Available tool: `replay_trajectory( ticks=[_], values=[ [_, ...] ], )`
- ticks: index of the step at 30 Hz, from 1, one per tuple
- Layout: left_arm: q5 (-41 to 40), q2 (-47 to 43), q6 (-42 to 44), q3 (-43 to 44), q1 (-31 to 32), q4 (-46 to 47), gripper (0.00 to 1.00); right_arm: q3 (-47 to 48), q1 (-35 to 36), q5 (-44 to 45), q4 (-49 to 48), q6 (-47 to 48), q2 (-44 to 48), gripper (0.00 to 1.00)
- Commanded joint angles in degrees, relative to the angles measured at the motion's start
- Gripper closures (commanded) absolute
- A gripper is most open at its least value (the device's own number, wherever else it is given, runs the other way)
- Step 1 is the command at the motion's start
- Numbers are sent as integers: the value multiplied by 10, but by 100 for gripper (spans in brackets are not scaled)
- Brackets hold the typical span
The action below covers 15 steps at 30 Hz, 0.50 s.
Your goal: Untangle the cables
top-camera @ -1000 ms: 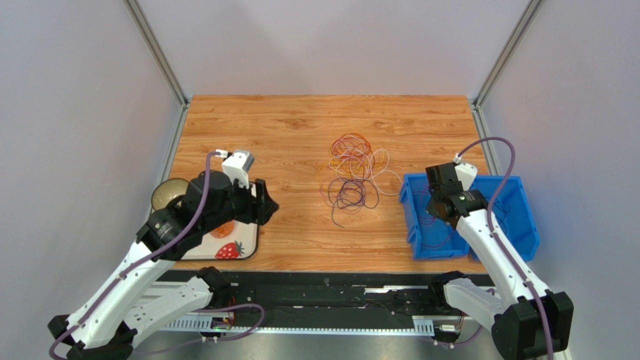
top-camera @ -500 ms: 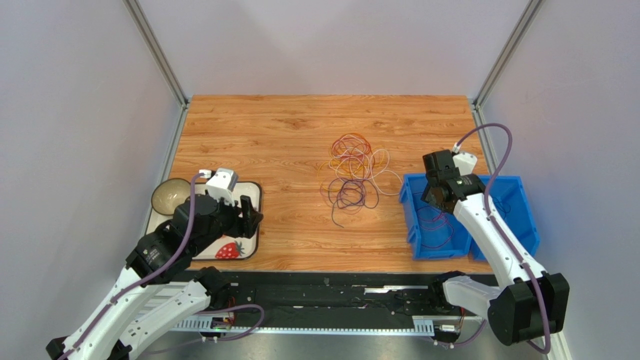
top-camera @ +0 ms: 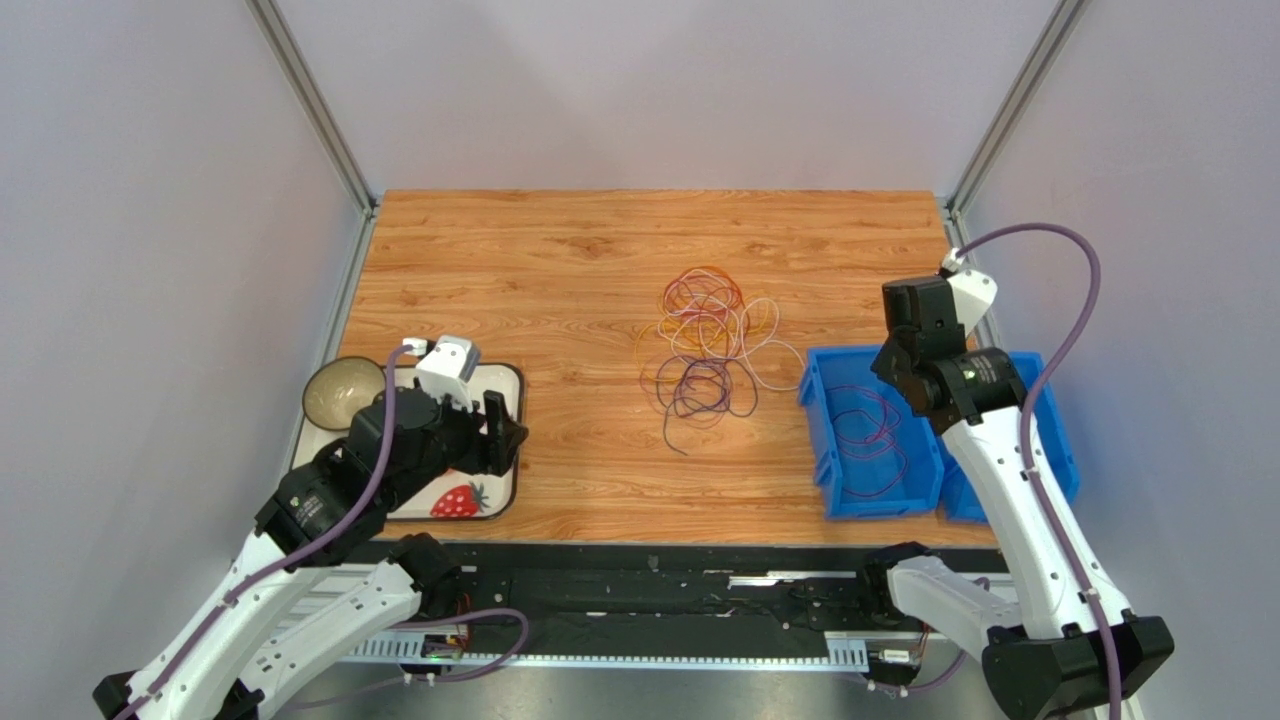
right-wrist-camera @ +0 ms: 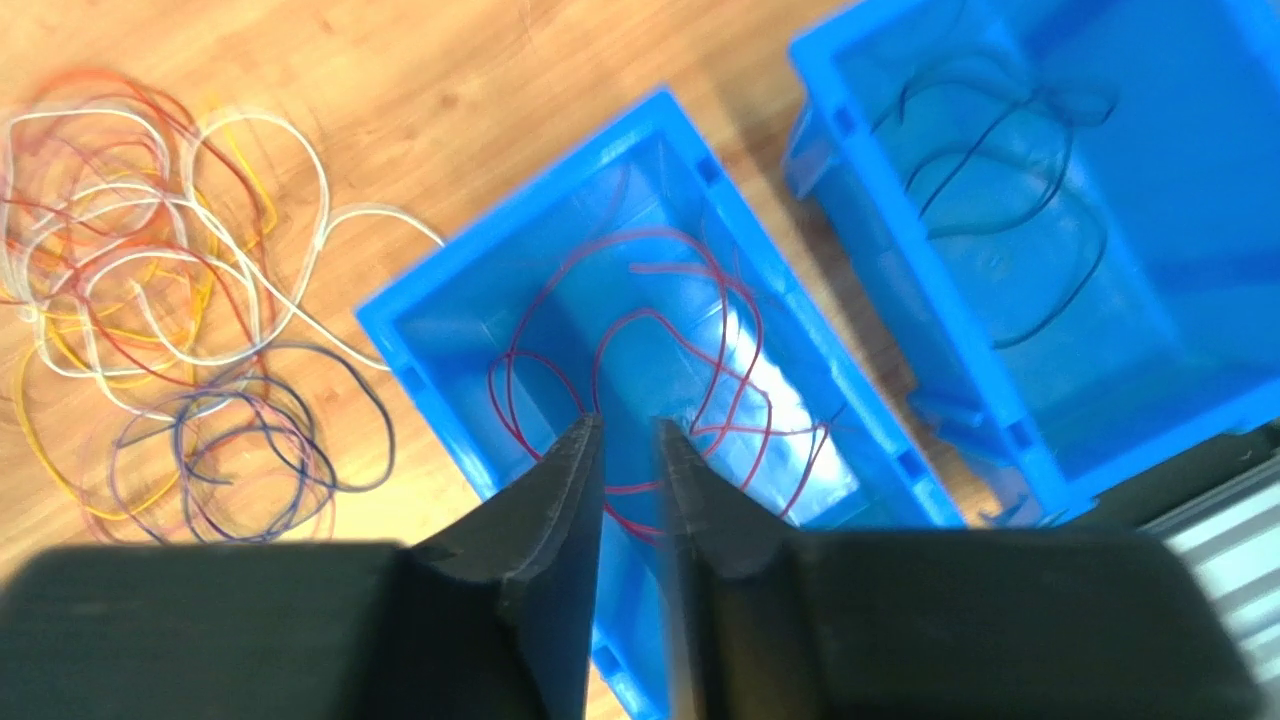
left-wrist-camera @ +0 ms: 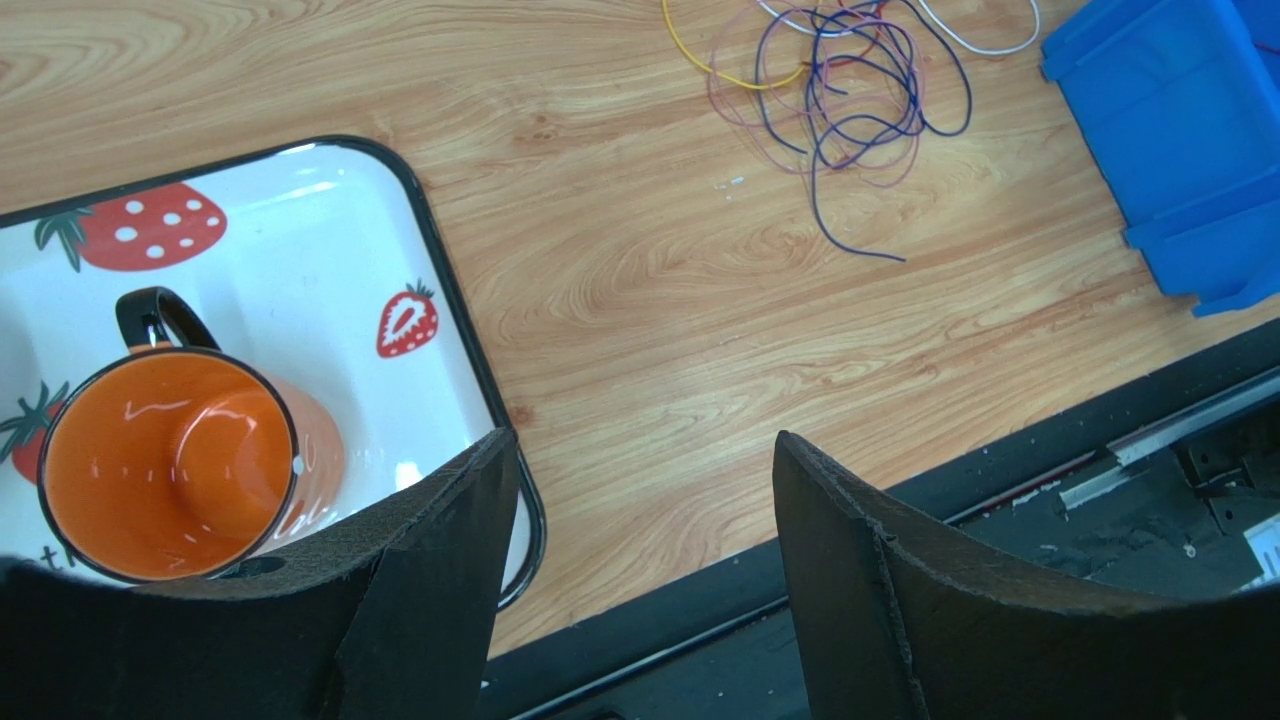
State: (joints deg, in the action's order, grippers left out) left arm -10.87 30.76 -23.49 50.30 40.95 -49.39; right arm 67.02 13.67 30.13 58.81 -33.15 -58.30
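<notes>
The tangled cables lie mid-table as thin loops of orange, red, purple, white and yellow; they also show as cables and cables in the wrist views. A separate red cable lies loose in the left blue bin, and a dark cable lies in the right blue bin. My right gripper hovers above the left bin, its jaws a narrow gap apart with nothing between them. My left gripper stands wide open and empty over the tray's right side.
A white strawberry-print tray holds an orange mug at the near left. The two blue bins sit side by side at the near right. Grey walls close in the table on three sides.
The right gripper let the red cable go into the left bin, rose up and away, and its jaws narrowed again. The left arm drew back toward the tray, then held still.
</notes>
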Motion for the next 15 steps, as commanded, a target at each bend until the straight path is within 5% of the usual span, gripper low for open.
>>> replay_trajectory(
  ticks=[1,6,15],
  values=[
    [3,-3,7,-5,1,20,29,-80,0,-32,-37,-23,-4,81],
    [4,-6,6,-6,1,18,29,-132,-4,-26,-76,-37,-22,98],
    [-2,-17,9,-7,1,19,29,-208,-15,12,-138,-31,-98,100]
  ],
)
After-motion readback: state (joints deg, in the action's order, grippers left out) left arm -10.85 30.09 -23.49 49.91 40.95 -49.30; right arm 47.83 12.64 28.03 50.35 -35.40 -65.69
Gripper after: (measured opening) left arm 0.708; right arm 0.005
